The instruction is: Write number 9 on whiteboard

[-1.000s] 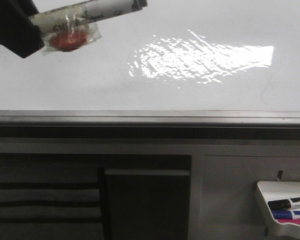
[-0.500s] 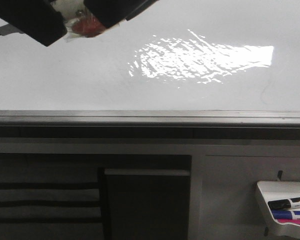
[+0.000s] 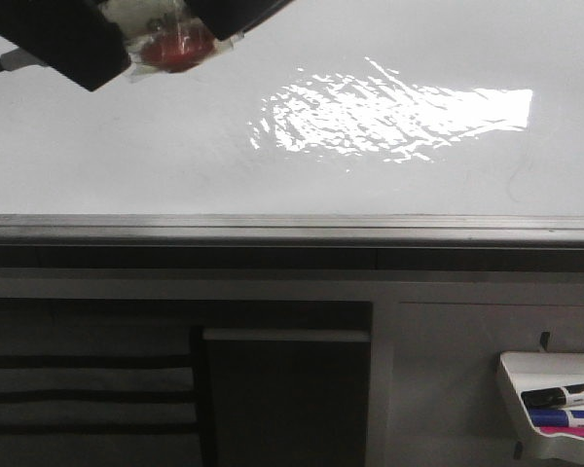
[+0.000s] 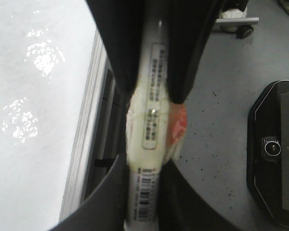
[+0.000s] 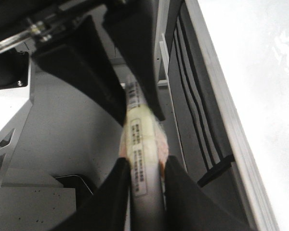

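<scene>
The whiteboard (image 3: 370,185) fills the upper front view, glossy white with a glare patch and a dark grey edge rail (image 3: 292,233). No number 9 shows on it. At the top left, my left gripper (image 3: 88,49) and right gripper (image 3: 224,19) are both shut on one white marker wrapped in tape with a red lump (image 3: 175,47). Its dark end (image 3: 0,63) pokes out to the left. In the left wrist view my left gripper (image 4: 143,168) and the right gripper (image 4: 154,96) clamp the marker (image 4: 151,125). The right wrist view shows the same grip (image 5: 143,166).
A small white tray (image 3: 555,399) with a few markers hangs below the board at the lower right. A dark panel (image 3: 287,399) sits under the rail. The left wrist view shows grey floor and a black device (image 4: 277,149).
Earlier only my left gripper held the marker. The right gripper has come in and closed on its body, and the marker's dark end now shows at the far left.
</scene>
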Controlling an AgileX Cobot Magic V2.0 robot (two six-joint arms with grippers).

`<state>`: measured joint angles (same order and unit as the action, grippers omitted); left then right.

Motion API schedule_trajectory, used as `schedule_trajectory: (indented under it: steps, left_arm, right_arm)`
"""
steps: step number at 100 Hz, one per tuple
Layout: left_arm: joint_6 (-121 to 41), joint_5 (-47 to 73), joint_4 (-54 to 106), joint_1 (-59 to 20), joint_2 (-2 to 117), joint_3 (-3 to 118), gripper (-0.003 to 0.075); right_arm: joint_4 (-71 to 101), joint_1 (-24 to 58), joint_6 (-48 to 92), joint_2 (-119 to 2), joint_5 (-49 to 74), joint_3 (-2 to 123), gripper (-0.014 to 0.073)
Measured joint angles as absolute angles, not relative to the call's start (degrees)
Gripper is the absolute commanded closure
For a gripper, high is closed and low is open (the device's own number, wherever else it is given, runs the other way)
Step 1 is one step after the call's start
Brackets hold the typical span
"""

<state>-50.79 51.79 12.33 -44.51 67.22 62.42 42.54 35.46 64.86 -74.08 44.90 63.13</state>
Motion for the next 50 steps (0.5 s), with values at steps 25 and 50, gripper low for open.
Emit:
schedule_trajectory:
  steps: [25,50]
  left_arm:
    - [-51.11,51.84,12.1,-44.51,67.22,62.42,0.047]
    - [-41.71,50.8,6.67,-41.94,64.54,62.53,0.0318]
  right_arm:
    - [42.73,35.46,65.72,-74.08,45.5,63.13,0.0649]
    - [32.49,34.43,53.4,-72.51,44.97,64.07,0.0648]
